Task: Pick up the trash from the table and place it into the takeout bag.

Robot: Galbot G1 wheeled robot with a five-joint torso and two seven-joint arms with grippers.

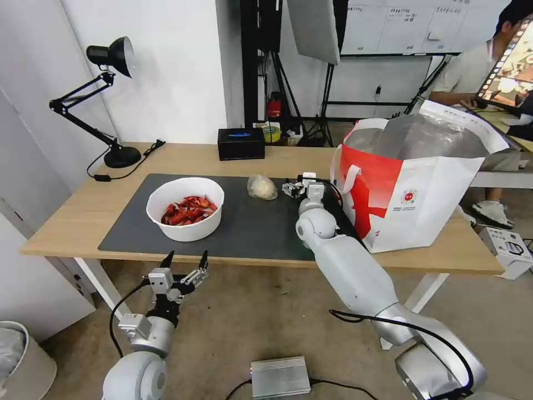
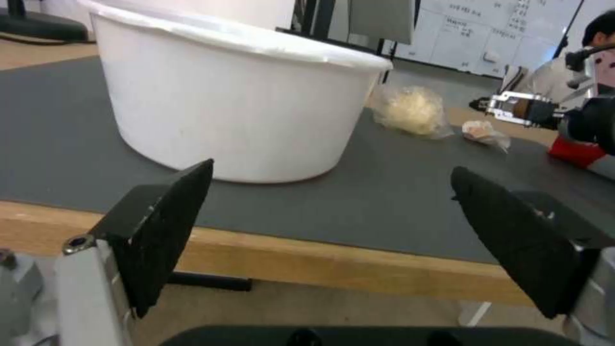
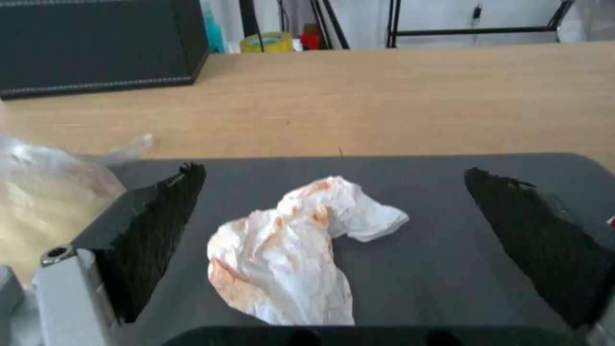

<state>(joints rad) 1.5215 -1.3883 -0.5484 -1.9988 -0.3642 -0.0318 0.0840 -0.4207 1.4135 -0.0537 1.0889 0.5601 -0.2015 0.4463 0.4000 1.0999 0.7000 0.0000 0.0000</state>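
Note:
A white bowl of red crayfish shells stands on the left of the dark mat on the table. A small clear bag with a pale lump lies mid-mat. Just right of it my right gripper is low over the mat and open, and a crumpled, orange-stained white tissue lies between its fingers. The red-and-white takeout bag stands open at the right end. My left gripper is open below the table's front edge, facing the bowl.
A black tissue box and a black desk lamp stand along the table's far side. On the floor are a silver box, a pale bin at the left, and a white box at the right.

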